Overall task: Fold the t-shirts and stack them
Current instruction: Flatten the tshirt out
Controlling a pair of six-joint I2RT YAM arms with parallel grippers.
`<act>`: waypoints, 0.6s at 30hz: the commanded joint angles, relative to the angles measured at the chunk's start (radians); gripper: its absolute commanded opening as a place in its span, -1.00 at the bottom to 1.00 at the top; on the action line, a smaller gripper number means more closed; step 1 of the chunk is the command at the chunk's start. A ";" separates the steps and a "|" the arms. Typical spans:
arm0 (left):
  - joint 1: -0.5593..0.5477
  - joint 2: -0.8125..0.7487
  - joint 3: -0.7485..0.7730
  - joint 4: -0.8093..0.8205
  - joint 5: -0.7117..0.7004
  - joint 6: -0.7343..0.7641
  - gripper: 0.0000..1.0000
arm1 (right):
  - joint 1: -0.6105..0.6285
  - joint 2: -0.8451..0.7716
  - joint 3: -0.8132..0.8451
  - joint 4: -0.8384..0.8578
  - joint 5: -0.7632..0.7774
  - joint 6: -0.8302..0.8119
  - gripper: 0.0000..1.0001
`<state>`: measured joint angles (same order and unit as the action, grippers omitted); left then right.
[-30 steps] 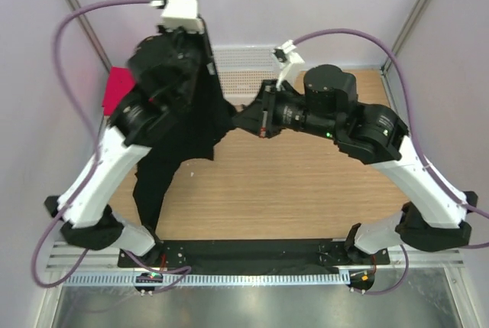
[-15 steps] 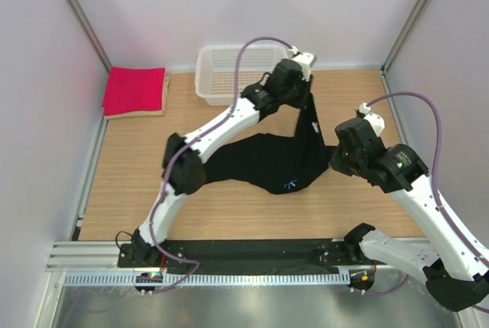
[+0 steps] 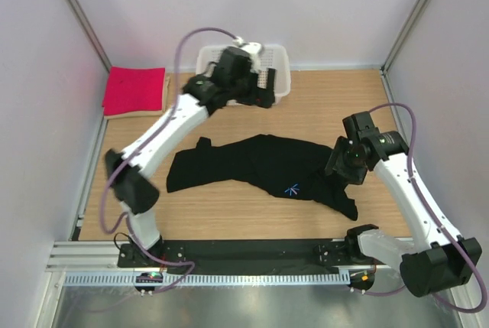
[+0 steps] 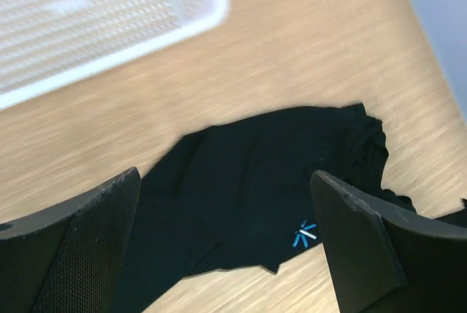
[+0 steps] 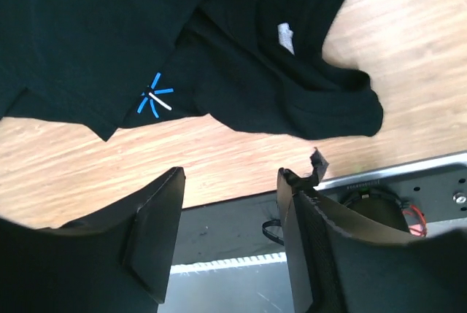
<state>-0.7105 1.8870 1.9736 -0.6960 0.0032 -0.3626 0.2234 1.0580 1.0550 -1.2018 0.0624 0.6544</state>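
The table (image 3: 229, 213) is light brown wood. A black t-shirt (image 3: 260, 164) lies crumpled across its middle and reaches toward the near right corner. A white basket (image 3: 205, 68) sits at the far edge. In the far left corner lies a beige t-shirt (image 3: 130, 114), with a pink-red t-shirt (image 3: 135, 89) on top.

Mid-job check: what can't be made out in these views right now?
Beige t-shirt: top view, only an edge shows under the pink-red t-shirt.
Mesh basket's inside: left arm hides it in top view; blurred, cut off in left wrist view.
Black t-shirt's right end: top view, right arm covers it.
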 commanded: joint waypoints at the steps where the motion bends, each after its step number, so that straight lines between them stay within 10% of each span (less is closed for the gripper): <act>1: 0.089 -0.269 -0.134 -0.063 -0.081 -0.012 1.00 | -0.004 0.062 0.077 0.068 -0.045 -0.122 0.22; 8: 0.334 -0.534 -0.617 -0.151 -0.037 -0.071 0.97 | 0.218 0.318 0.123 0.194 -0.127 -0.211 0.16; 18: 0.483 -0.436 -0.832 -0.089 0.072 -0.168 0.88 | 0.510 0.648 0.172 0.333 -0.127 -0.216 0.21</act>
<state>-0.2325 1.4315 1.1324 -0.8219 0.0395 -0.4896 0.7006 1.6737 1.1770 -0.9176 -0.0731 0.4728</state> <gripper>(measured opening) 0.934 0.597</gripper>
